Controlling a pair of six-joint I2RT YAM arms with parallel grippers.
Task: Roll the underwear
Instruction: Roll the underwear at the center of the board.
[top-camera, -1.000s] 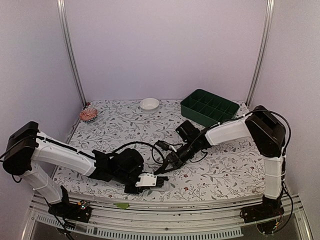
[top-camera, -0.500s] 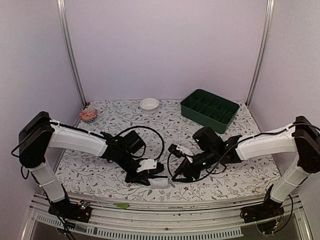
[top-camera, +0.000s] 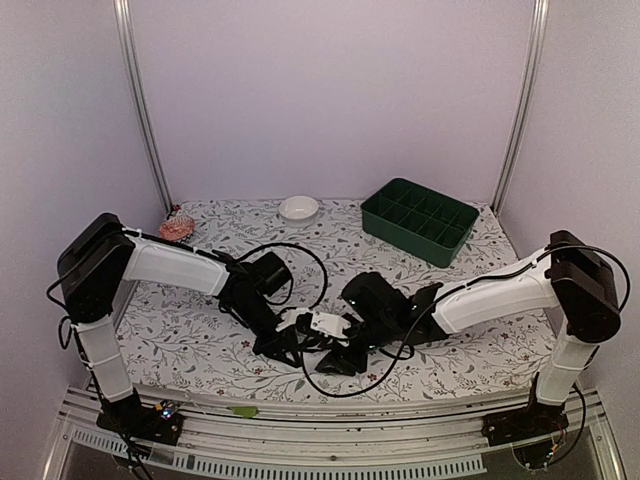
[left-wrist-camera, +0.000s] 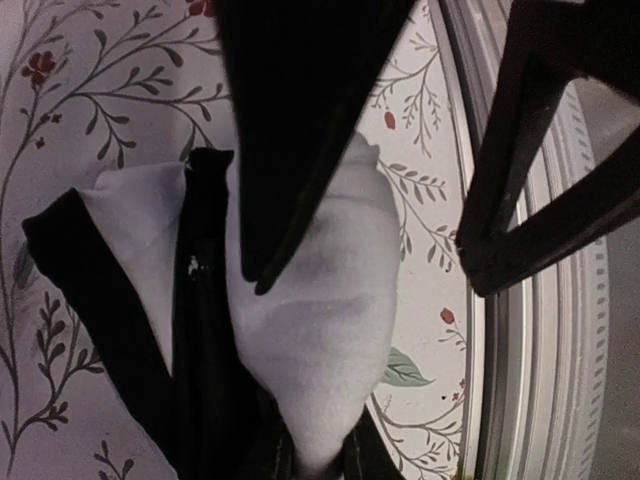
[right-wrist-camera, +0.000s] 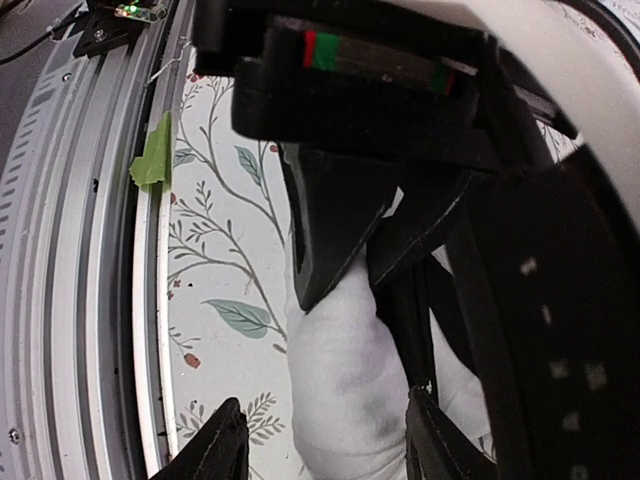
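The underwear (left-wrist-camera: 320, 300) is a bunched roll of white fabric with black bands, lying near the table's front edge. In the top view both grippers hide most of it. My left gripper (left-wrist-camera: 365, 285) is nearly closed, pinching the white roll between its fingers. My right gripper (right-wrist-camera: 325, 445) is open and straddles the same roll (right-wrist-camera: 345, 390) from the opposite side, its fingers not pressed into it. In the top view the left gripper (top-camera: 298, 342) and right gripper (top-camera: 338, 352) meet at the front centre.
A small white bowl (top-camera: 298, 207) and a green compartment tray (top-camera: 419, 220) stand at the back. A pinkish object (top-camera: 177, 228) sits at the back left. The metal front rail (left-wrist-camera: 540, 380) runs just beside the roll. A green scrap (right-wrist-camera: 152, 155) lies on it.
My right arm has moved slightly toward the front, its gripper beside the left one at the roll. My left gripper has shifted slightly back and still grips the fabric.
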